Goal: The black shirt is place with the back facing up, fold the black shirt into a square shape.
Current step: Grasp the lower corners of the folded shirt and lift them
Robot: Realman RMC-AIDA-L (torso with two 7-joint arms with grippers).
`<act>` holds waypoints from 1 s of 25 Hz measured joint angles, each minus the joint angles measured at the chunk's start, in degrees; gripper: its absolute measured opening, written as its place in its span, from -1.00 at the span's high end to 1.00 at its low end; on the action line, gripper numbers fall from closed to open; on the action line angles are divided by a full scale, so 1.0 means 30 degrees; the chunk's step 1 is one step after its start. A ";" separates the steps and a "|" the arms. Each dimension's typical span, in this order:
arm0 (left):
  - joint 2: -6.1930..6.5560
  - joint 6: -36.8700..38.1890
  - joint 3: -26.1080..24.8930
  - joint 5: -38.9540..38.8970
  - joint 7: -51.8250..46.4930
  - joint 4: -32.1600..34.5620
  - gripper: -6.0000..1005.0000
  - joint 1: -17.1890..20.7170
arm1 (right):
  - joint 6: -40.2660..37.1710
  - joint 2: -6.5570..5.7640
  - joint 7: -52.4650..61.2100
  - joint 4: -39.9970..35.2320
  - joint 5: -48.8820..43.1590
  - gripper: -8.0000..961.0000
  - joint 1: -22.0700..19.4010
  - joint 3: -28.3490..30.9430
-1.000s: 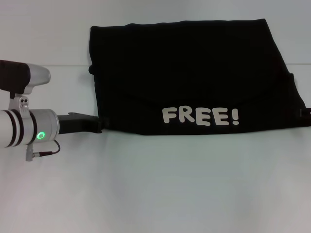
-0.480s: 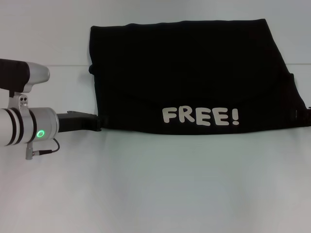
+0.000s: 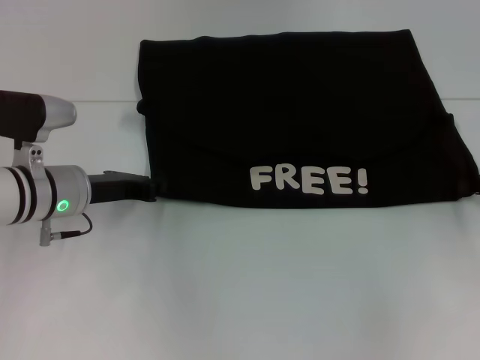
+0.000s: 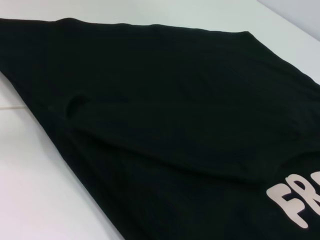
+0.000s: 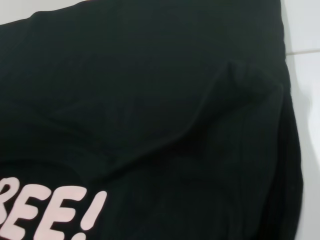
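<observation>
the black shirt (image 3: 300, 120) is spread across the upper middle and right of the head view on the white surface (image 3: 240, 285), long axis left to right. the left end effector (image 3: 150, 190) is seen at its lower-left corner, so the left arm is nearer; its opening cannot be told.

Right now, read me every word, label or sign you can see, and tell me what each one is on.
"FREE!" in pale block letters on the black shirt, on the folded layer near its front edge. The left wrist view shows only the start, "FR"; the right wrist view shows only the end, "REE!".
No other text is visible; the left arm's green ring light is a lamp, not a sign.
</observation>
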 joint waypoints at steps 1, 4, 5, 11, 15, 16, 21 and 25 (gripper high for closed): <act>0.0000 -0.0005 -0.0031 -0.0001 -0.0036 0.0002 0.99 0.0008 | -0.0239 0.0001 -0.0102 -0.0092 0.0066 0.67 -0.0091 0.0108; -0.0001 0.0150 -0.0113 -0.0002 -0.0207 0.0194 0.99 0.0149 | -0.1018 -0.0058 -0.0454 -0.0458 0.0285 0.83 -0.0436 0.0328; -0.0003 0.0358 -0.0134 -0.0003 -0.0347 0.0419 0.99 0.0284 | -0.1307 -0.0090 -0.0555 -0.0546 0.0334 0.84 -0.0544 0.0356; -0.0113 0.3092 -0.0150 -0.0011 -0.1347 0.2293 0.99 0.1534 | -0.3006 -0.0070 -0.0932 -0.1532 0.0620 0.88 -0.1334 0.0382; -0.0204 0.5688 -0.0228 -0.0031 -0.1990 0.3726 0.99 0.2748 | -0.4683 0.0140 -0.1268 -0.2858 0.1192 0.90 -0.2335 0.0420; -0.0209 0.6590 -0.0315 -0.0036 -0.2140 0.4031 0.99 0.3066 | -0.5193 0.0159 -0.1365 -0.3148 0.1382 0.90 -0.2614 0.0443; -0.0191 1.0232 -0.1380 -0.0032 -0.1987 0.4750 0.99 0.4208 | -0.7991 0.0177 -0.2444 -0.4187 0.1839 0.90 -0.4030 0.0887; -0.0077 1.2848 -0.2282 0.0437 -0.1336 0.5008 0.99 0.4914 | -0.9958 0.0236 -0.3507 -0.4643 0.1852 0.90 -0.5096 0.1745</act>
